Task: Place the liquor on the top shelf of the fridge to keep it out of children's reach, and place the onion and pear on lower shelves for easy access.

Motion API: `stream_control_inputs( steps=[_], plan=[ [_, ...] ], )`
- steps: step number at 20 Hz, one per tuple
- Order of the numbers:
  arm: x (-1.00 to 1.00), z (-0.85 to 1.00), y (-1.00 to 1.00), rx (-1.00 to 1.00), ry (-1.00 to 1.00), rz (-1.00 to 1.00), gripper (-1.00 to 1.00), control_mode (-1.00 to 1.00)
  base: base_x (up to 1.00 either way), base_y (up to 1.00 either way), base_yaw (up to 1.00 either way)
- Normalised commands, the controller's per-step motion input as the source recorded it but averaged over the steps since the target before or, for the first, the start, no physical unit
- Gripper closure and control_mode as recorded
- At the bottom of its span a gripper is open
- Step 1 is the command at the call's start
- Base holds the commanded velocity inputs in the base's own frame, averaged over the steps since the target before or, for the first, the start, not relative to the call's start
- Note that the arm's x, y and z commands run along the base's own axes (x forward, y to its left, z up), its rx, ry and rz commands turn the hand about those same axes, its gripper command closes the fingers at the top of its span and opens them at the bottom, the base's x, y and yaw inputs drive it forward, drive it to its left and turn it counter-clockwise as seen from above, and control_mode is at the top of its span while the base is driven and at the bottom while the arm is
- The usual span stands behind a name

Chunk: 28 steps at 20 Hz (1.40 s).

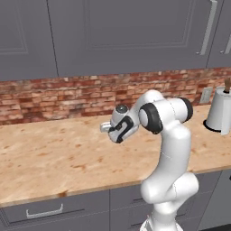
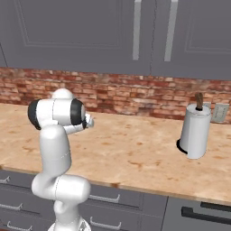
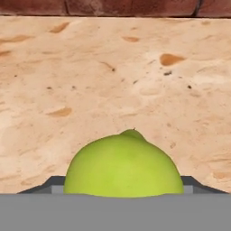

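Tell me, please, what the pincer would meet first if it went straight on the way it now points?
Apart from the pear sitting right at the pincer, probably the bare countertop, with the brick wall beyond it; depth is hard to judge.

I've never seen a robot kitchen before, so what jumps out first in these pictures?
The white arm folded up over a speckled wooden counter, brick wall behind. In the hand view a yellow-green pear looms large, right at the gripper. A white paper-towel roll stands toward the counter's right end.

Smooth glossy pear [image 3: 123, 167], mottled wooden counter [image 3: 113, 81]
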Motion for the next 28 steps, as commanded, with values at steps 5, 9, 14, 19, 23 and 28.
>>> stream_control_inputs(
  steps=[5,9,14,19,23,28],
  plan=[
    [-0.38,-0.04,-0.26,0.00,0.00,0.00,1.00,-1.00,0.00,0.00,0.00],
    [-1.00,0.47,-0.67,0.03,-0.05,0.00,1.00,-1.00,0.00,0.00,0.00],
    [-1.00,0.99,-0.72,0.03,-0.15,0.00,1.00,-1.00,0.00,0.00,0.00],
    [-1.00,1.00,-0.65,0.01,-0.16,0.00,1.00,-1.00,0.00,0.00,0.00],
    [-0.98,1.00,-0.52,0.00,-0.13,0.00,1.00,-1.00,0.00,0.00,0.00],
    [-0.99,1.00,-0.35,0.00,-0.06,0.00,1.00,-1.00,0.00,0.00,0.00]
  ],
)
